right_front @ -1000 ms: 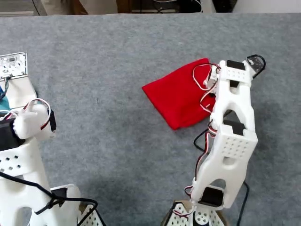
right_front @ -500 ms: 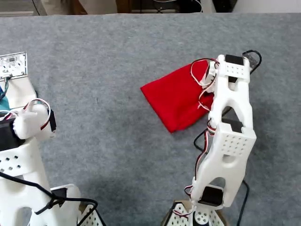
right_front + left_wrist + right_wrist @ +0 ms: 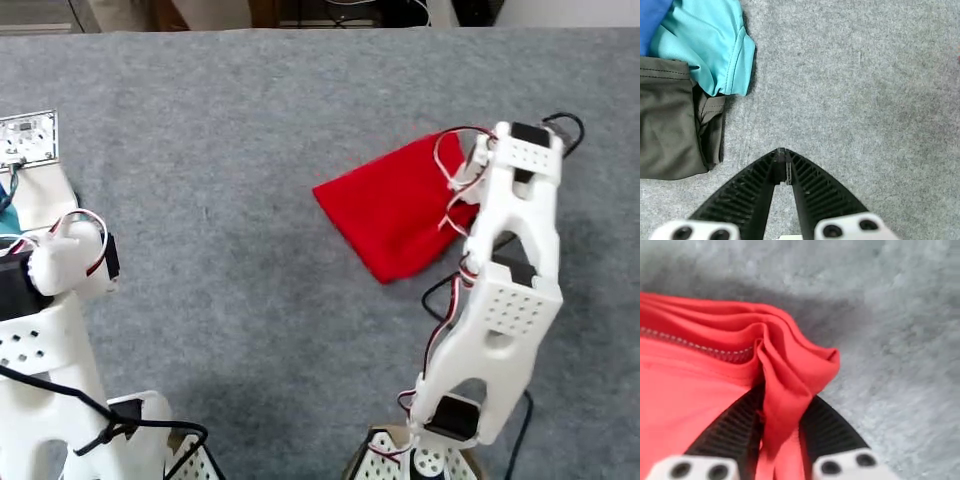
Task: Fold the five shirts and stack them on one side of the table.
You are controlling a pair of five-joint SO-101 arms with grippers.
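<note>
Grey felt counter (image 3: pixel 230 130); right jaws pinch a red shirt (image 3: pixel 400 215) right of centre, left jaws closed, empty, beside folded shirts (image 3: pixel 705 45) at left.

Grey felt-covered table (image 3: pixel 230 130)

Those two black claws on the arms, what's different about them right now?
The right gripper is clamped on a bunched fold of the red shirt; the left gripper is shut on nothing. The right gripper sits at the red shirt's edge, while the left gripper hangs over bare table beside a folded teal shirt and dark shirt. Both have black ribbed fingers.
</note>
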